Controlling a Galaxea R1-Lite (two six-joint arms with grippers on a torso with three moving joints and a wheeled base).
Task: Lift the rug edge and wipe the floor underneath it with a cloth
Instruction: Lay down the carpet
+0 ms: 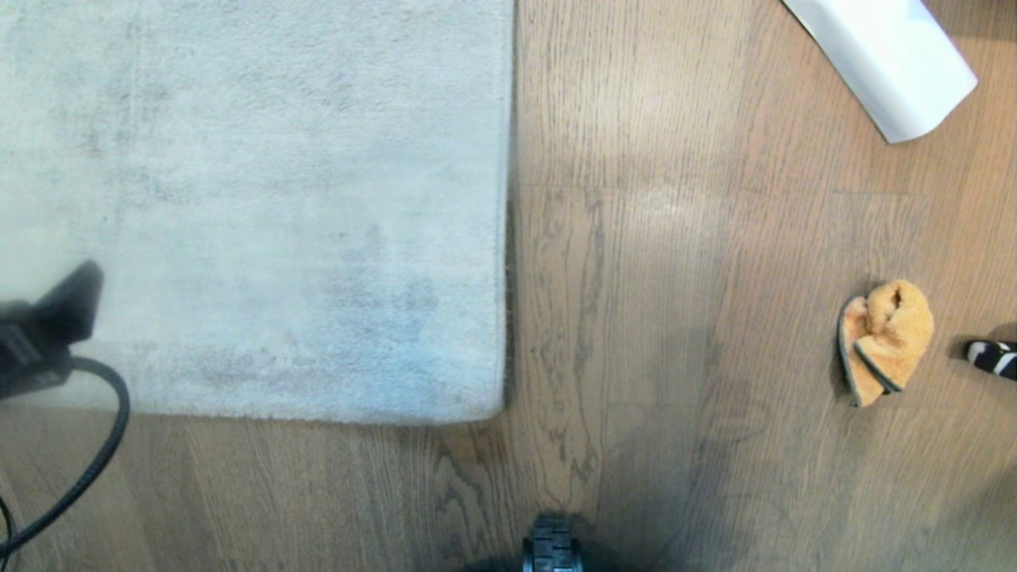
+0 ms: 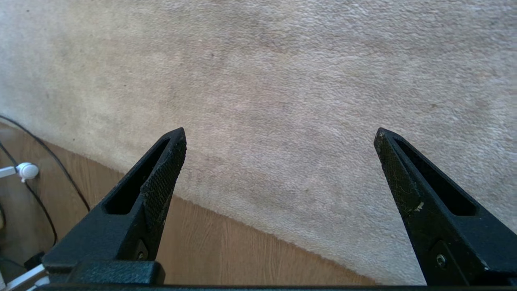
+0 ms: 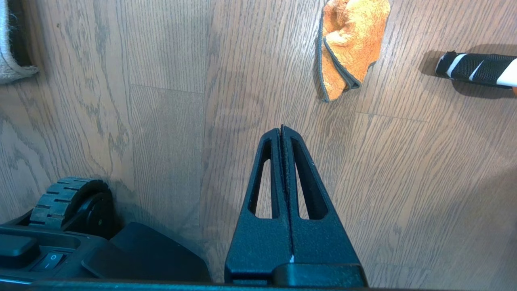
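The pale grey rug (image 1: 254,199) lies flat on the wood-grain floor (image 1: 675,318), with its right border and near corner (image 1: 494,407) in the middle of the head view. My left gripper (image 2: 279,133) hangs open over the rug edge (image 2: 258,224), nothing between its fingers; in the head view it shows only at the far left (image 1: 75,298). The orange cloth (image 1: 886,342) with dark trim lies crumpled on bare floor to the right. Short of the cloth (image 3: 351,44), my right gripper (image 3: 282,128) is shut and empty above the floor; the head view does not show it.
A white rolled paper sheet (image 1: 890,63) lies at the back right. A black-and-white striped object (image 1: 993,357) sits just right of the cloth. My base's wheel (image 1: 552,548) is at the near edge. A black cable (image 1: 95,461) trails from the left arm.
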